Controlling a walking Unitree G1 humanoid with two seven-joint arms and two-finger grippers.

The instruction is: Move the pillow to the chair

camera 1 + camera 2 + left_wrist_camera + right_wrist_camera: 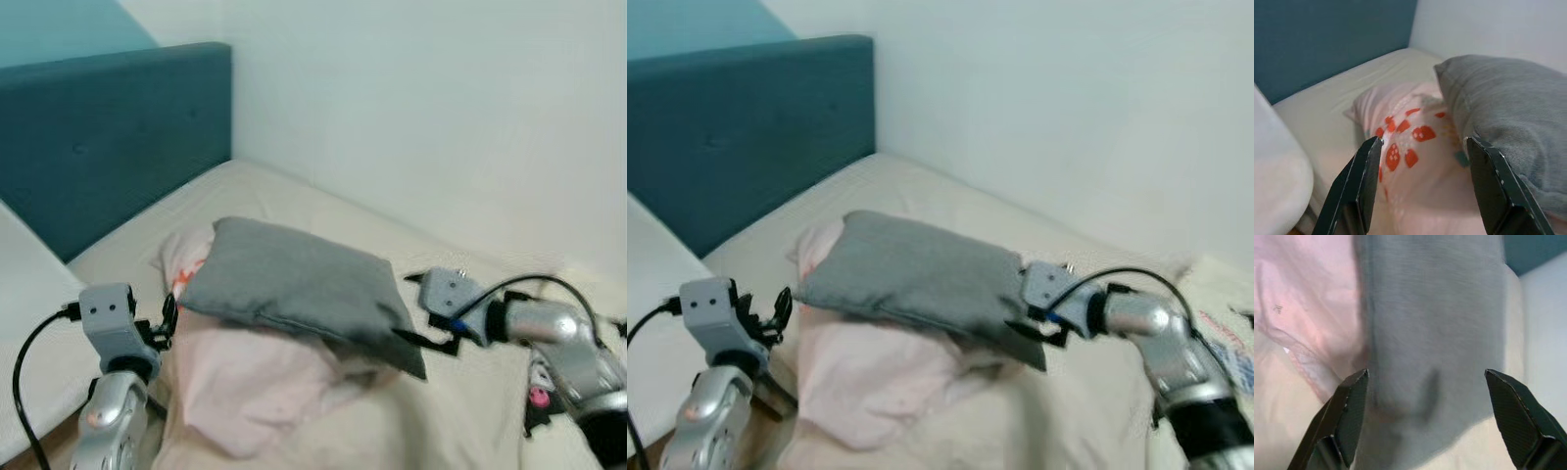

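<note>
While flat, pillow (294, 284) lengthwise left-right.

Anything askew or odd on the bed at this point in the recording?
The grey pillow lies crooked on top of a pink pillow with red prints, one corner hanging over the rumpled pink fabric. The left gripper and right gripper are open at its two ends. No damage shows.

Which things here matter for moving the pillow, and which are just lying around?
Part of the job:
grey pillow
right gripper, open around the pillow's end
left gripper, open beside it

Just lying about:
pink pillow underneath
teal headboard
bed sheet
</note>
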